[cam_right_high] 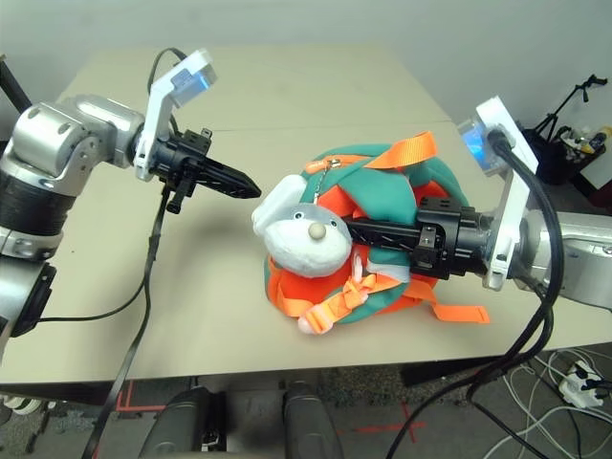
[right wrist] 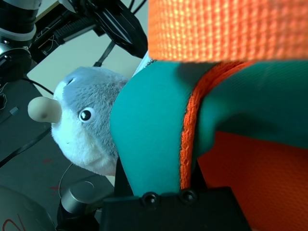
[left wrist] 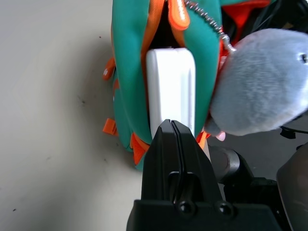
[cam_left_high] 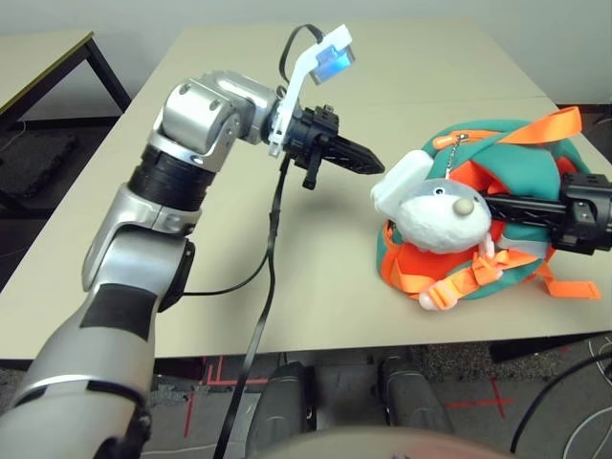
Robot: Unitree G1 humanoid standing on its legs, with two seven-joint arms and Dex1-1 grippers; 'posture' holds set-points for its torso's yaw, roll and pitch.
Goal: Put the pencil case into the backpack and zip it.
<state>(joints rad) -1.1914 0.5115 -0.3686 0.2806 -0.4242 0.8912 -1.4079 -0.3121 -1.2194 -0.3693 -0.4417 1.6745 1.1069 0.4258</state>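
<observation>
Closed left claw is pointing at the pencil case in the open backpack

The left claw [left wrist: 171, 121] is hanging above the table [cam_left_high: 316, 287] with its two fingers pressing together and nothing sitting between them. Its tips are pointing toward the pencil case [left wrist: 172, 86], and in the left wrist view they are overlapping its near end; whether they are touching it, I cannot tell.

The pencil case is lying just ahead of that claw, between it and the body of the backpack [cam_right_high: 387, 196]. It is sitting partly inside the opening, with its white rounded end sticking out toward the left claw. The teal edges of the opening are standing apart on both sides of it, so the zipper is hanging open there. An orange zipper pull [left wrist: 179, 14] is resting at the opening, beyond the exposed end of the case.

The right claw [cam_right_high: 352, 228] is gripping the backpack from the opposite side, its fingers closing on a fold of teal fabric with orange trim. It is reaching across the top of the backpack, and its tips are ending just beside the plush [cam_left_high: 442, 215].

The plush is leaning against the backpack beside the case, and a chain [left wrist: 207, 18] is running to it. Farther out, orange straps [cam_left_high: 561, 289] are trailing onto the table.
</observation>
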